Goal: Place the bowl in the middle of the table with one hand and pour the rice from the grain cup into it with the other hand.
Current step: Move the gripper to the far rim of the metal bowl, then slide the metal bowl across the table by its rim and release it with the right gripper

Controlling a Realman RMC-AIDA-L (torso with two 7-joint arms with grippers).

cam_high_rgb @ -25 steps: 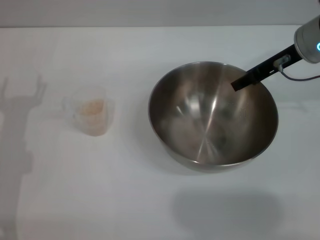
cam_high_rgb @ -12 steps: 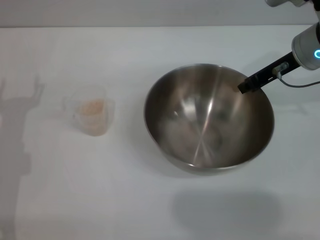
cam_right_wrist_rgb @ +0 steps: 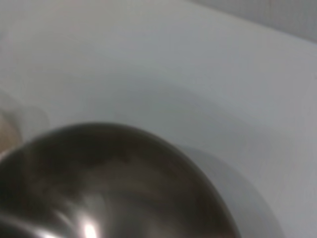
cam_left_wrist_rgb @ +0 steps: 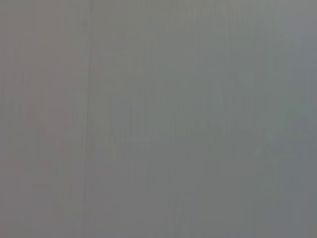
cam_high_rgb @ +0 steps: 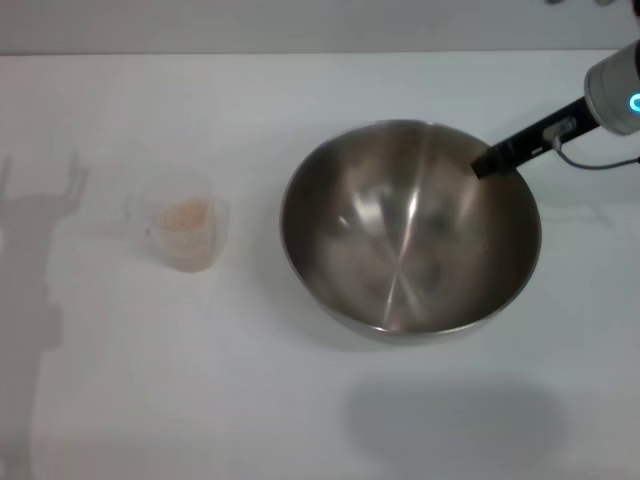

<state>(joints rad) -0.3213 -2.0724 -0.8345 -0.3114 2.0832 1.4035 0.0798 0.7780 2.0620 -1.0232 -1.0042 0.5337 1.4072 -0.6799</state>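
Observation:
The stainless-steel bowl [cam_high_rgb: 400, 240] sits right of the middle of the white table [cam_high_rgb: 300, 420], slightly tilted. My right gripper [cam_high_rgb: 488, 162], black on a silver-grey arm with a blue light, grips the bowl's far right rim. The bowl's inside fills the lower part of the right wrist view [cam_right_wrist_rgb: 114, 188]. The transparent grain cup [cam_high_rgb: 182, 232] stands on the table to the left of the bowl, well apart from it, with beige rice [cam_high_rgb: 186, 213] inside. My left gripper is out of view; its wrist view shows only a plain grey surface.
A shadow of the left arm [cam_high_rgb: 40, 250] falls on the table's left side. The table's far edge [cam_high_rgb: 300, 53] runs along the back. A dark shadow [cam_high_rgb: 450, 420] lies on the table in front of the bowl.
The bowl has slid a little to the left with my right gripper on its rim. The grain cup has not moved.

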